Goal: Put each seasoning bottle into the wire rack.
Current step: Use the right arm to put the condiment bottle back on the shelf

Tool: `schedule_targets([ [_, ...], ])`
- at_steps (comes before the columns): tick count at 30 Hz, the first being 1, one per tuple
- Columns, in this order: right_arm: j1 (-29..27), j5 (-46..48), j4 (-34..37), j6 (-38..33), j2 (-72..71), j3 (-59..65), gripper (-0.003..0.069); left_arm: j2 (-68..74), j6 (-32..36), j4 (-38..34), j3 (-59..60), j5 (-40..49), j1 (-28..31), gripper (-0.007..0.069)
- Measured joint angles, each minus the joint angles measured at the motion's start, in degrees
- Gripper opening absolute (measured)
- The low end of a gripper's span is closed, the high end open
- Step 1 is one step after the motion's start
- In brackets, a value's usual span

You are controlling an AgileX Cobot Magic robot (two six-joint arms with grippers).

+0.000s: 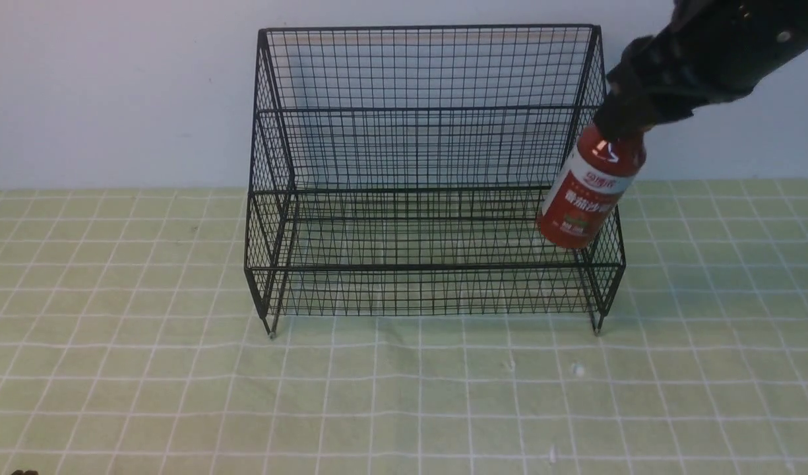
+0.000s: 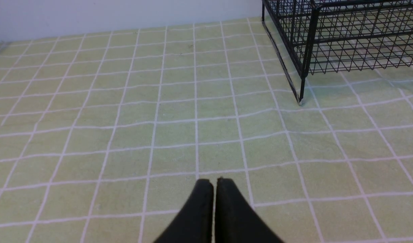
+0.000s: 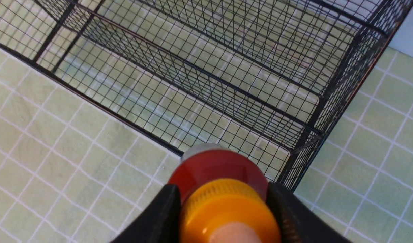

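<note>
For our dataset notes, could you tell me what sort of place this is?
Likely a staged tabletop workspace rather than a real kitchen: a green checked tablecloth, a bare pale wall, and a wire rack.

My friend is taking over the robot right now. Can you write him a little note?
Left gripper: shut, holding nothing, over the green checked cloth.
Right gripper: shut on the small dark-red seasoning bottle with yellow cap, held tilted at the front right corner of the black wire rack.
Done: bottle is picked up.
To do: set it on a tier, then let go.
</note>
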Motion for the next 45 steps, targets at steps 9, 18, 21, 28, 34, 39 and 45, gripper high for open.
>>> schedule_targets([
  [9, 0.7, -5.4, -3.0, 0.1, 6.9, 0.0, 0.03, 0.0, 0.0, 0.0, 0.0, 0.0, 0.0, -0.0006],
  [18, 0.7, -8.6, -3.2, 0.1, 13.2, 0.0, 0.03, 0.0, 0.0, 0.0, 0.0, 0.0, 0.0, -0.0006],
  [21, 0.9, -8.6, -3.5, 0.0, 15.0, 0.0, 0.03, 0.0, 0.0, 0.0, 0.0, 0.0, 0.0, -0.0006],
  [28, 3.9, -8.6, -8.3, -0.2, 16.1, 0.0, 0.0321, 0.0, 0.0, 0.0, 0.0, 0.0, 0.0, -0.0006],
  [34, 4.8, -6.7, -10.4, 1.1, 16.0, -0.1, 0.0485, 0.0, 0.0, 0.0, 0.0, 0.0, 0.0, -0.0006],
  [39, 5.2, -2.6, -10.9, 2.7, 12.6, -0.1, 0.0461, 0.0, 0.0, 0.0, 0.0, 0.0, 0.0, -0.0006],
  [45, 5.2, -2.1, -11.4, 5.1, 0.7, -0.1, 0.0202, 0.0, 0.0, 0.0, 0.0, 0.0, 0.0, -0.0006],
])
